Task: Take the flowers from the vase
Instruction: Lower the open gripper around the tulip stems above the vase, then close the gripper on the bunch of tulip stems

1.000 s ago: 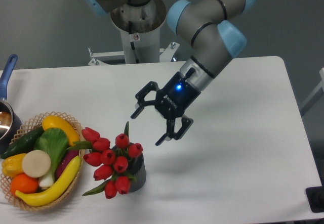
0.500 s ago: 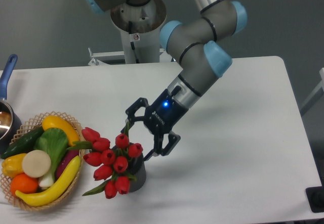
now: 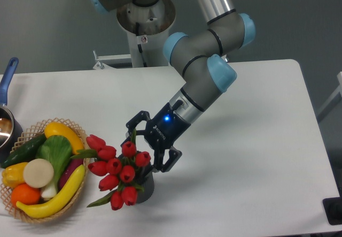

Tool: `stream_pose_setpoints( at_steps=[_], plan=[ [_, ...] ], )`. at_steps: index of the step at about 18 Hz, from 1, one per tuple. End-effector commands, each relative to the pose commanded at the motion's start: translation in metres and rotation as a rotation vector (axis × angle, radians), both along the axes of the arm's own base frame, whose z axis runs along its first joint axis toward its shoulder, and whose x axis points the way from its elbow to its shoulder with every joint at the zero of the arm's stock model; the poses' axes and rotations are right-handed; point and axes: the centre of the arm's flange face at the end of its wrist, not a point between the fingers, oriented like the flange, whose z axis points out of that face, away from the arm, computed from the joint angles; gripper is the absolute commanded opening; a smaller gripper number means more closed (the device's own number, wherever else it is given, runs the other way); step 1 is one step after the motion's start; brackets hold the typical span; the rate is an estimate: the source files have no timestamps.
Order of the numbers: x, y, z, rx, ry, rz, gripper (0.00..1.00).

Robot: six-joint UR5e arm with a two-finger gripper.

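Observation:
The flowers (image 3: 116,170), a bunch of red tulip buds with green leaves, stand in the small dark grey vase (image 3: 146,186) at the front left of the white table. My gripper (image 3: 144,147) is open, its fingers spread on either side of the bunch's upper right buds. One fingertip (image 3: 129,132) sits just above the top bud, the other (image 3: 162,166) right of the vase's rim. It holds nothing. The vase is mostly hidden behind the blooms.
A wicker basket (image 3: 32,215) with a banana, peppers, cucumber and other vegetables sits at the left, close to the flowers. A blue-handled metal pot (image 3: 6,114) is at the left edge. The arm's base (image 3: 145,23) stands behind the table.
My gripper has moved down and to the left, from open space right of the flowers to straddling the bunch's upper right side. It stayed open. The flowers and vase have not moved.

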Motion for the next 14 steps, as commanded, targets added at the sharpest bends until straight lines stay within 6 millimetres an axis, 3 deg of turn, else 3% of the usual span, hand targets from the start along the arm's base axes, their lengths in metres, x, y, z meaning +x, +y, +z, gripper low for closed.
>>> stream_pose_setpoints(
  at_steps=[2,11,14],
  plan=[
    [-0.0002,0.0003,0.0008,-0.002,-0.008,0.006,0.97],
    [0.0007,0.0013,0.0007,0.004,-0.012,0.003,0.62],
    [0.0003,0.0019,0.0013,0.01,-0.011,0.002,0.55]
  ],
)
